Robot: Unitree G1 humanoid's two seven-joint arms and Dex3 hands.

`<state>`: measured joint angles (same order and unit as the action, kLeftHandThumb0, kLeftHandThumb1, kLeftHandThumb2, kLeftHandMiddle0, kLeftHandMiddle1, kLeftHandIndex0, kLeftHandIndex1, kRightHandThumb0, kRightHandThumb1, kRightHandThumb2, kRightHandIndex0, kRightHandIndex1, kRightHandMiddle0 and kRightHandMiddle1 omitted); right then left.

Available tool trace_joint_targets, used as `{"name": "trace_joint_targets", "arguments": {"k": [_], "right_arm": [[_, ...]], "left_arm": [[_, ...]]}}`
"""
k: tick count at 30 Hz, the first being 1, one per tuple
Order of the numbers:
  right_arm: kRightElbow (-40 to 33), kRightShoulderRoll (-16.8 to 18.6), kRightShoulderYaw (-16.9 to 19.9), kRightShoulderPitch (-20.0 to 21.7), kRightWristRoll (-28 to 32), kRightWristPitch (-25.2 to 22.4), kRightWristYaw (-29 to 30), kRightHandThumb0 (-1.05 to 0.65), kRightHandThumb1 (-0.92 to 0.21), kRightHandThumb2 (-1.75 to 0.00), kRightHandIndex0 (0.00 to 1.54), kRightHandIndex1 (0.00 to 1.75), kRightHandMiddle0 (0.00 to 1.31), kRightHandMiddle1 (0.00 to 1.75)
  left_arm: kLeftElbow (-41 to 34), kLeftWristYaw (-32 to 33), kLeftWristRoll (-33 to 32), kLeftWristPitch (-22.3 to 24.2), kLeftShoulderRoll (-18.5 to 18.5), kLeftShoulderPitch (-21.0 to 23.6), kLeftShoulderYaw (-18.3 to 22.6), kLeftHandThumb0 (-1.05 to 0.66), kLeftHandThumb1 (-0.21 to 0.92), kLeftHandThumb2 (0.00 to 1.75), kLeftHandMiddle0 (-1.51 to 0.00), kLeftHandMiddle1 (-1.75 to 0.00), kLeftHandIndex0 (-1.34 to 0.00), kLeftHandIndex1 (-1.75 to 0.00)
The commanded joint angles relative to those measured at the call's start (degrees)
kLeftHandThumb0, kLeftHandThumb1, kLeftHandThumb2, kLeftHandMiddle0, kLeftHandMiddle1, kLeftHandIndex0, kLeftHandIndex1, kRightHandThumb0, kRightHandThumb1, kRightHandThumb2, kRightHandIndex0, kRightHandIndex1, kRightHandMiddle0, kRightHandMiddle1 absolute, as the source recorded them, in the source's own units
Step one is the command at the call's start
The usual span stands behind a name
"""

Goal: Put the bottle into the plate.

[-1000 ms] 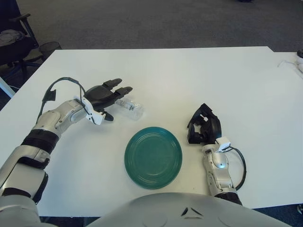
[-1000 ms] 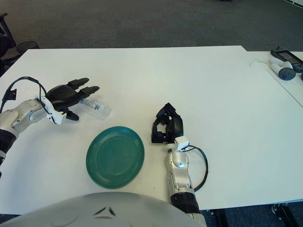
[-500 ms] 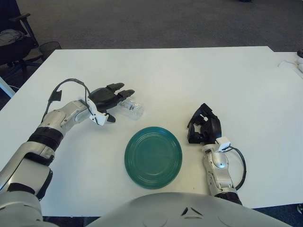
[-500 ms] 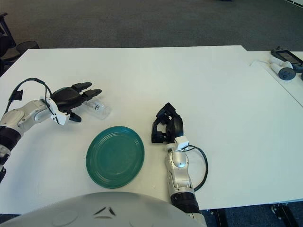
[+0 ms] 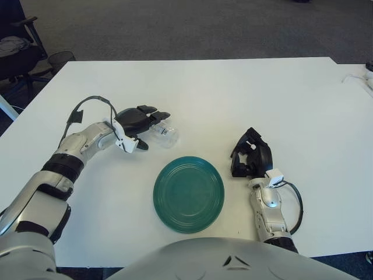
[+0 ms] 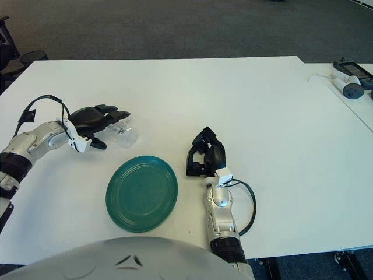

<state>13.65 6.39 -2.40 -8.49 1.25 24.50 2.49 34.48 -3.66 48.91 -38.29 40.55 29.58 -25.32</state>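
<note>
Left eye view: left hand (image 5: 141,120) over bottle (image 5: 162,132), fingers draped, grip unclear.
Bottle lies on worktop (image 5: 233,93) at 11 o'clock from green plate (image 5: 188,193); right hand (image 5: 250,155), fingers curled, at plate's 2 o'clock; path between bare.

Both forearms are silver-grey with black bands; black three-finger left hand (image 5: 139,119) and right hand (image 5: 250,156), apparently white-tabbed, trail black cables.

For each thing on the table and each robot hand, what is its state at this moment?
bottle: lying on its side on the table, outside the plate.
plate: empty.
left robot hand: over the bottle, fingers not closed on it.
right robot hand: curled, holding nothing, right of the plate.
</note>
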Motion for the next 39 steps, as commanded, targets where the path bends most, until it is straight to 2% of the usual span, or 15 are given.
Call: {"name": "trace_joint_targets", "arguments": {"k": [1, 4, 13, 24, 30, 39], "right_arm": [[6.7, 0.9, 0.5, -4.2, 0.6, -3.2, 0.1, 0.0, -0.01, -1.62, 0.89, 1.6, 0.61, 1.75], [6.9, 1.1, 0.4, -4.1, 0.8, -3.2, 0.1, 0.0, -0.01, -1.63, 0.89, 1.61, 0.61, 1.75], [7.3, 1.6, 0.6, -4.0, 0.7, -3.1, 0.8, 0.0, 0.0, -1.63, 0.89, 1.61, 0.62, 1.75], [7.4, 1.6, 0.1, -4.0, 0.1, -3.0, 1.6, 0.0, 0.0, -1.63, 0.9, 1.59, 0.62, 1.75], [7.1, 1.7, -0.2, -4.2, -0.1, -3.2, 2.1, 0.0, 0.0, -1.63, 0.91, 1.58, 0.62, 1.75], [6.8, 1.6, -0.5, -4.4, 0.0, -3.2, 2.3, 0.0, 0.01, -1.64, 0.92, 1.58, 0.63, 1.75]], "left_arm": [[0.6, -0.9, -0.5, -0.3, 0.1, 1.5, -0.5, -0.95, 0.81, 0.24, -0.27, -0.56, 0.0, -0.45], [-0.3, -1.5, -0.8, -0.3, 0.0, 1.5, -0.5, -0.96, 0.82, 0.21, -0.25, -0.71, 0.0, -0.41], [0.8, 0.1, -0.6, -1.6, -0.6, 1.9, -0.7, -0.98, 0.82, 0.2, -0.21, -0.91, 0.0, -0.27], [2.7, 3.5, 0.4, -2.9, -1.5, 2.6, -1.5, -0.98, 0.83, 0.2, -0.18, -1.0, 0.0, -0.22], [4.0, 5.2, 2.3, -3.2, -1.9, 3.3, -3.2, -0.98, 0.84, 0.2, -0.19, -1.05, 0.0, -0.29], [6.2, 13.0, 8.6, -1.0, -5.0, 1.6, -8.4, -0.92, 0.83, 0.2, -0.29, -1.15, 0.0, -0.46]]}}
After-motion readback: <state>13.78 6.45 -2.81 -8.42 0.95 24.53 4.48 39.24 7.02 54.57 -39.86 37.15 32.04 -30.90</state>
